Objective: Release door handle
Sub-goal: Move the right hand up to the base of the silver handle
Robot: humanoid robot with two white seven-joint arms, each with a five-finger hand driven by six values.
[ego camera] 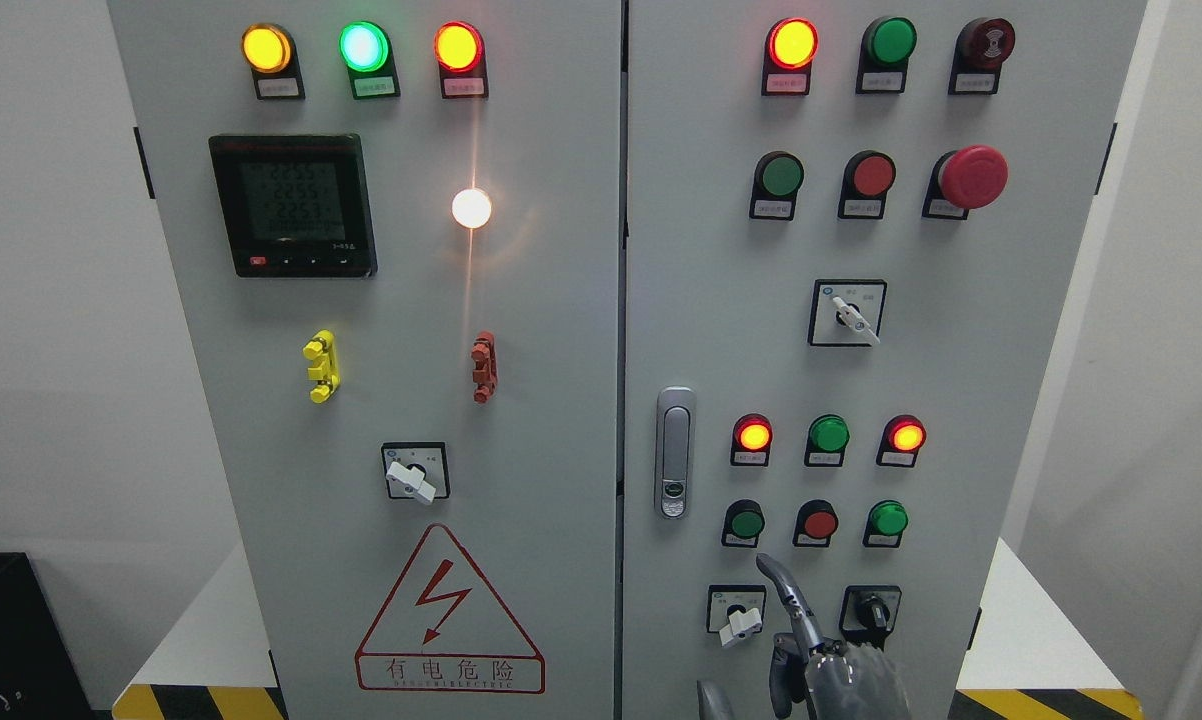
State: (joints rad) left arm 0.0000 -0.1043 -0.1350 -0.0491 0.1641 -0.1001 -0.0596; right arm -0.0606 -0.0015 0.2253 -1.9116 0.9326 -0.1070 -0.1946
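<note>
While hovering low before right door, right hand point(841, 670) pointing one finger up, others seemingly relaxed, gripping nothing; silver door handle point(674, 452) sitting upright, untouched

An industrial electrical room or test lab. A tall grey two-door control cabinet point(621, 300) fills the view, covered in lit indicator lamps point(458, 46), push buttons point(781, 175), rotary switches point(847, 313), a digital meter point(293, 205) and a red high-voltage warning triangle point(449, 610).

You see matt grey painted metal doors point(521, 400), a brushed silvery handle point(674, 452) at 5 o'clock, and a glossy red plastic button point(973, 177) at 2.
</note>
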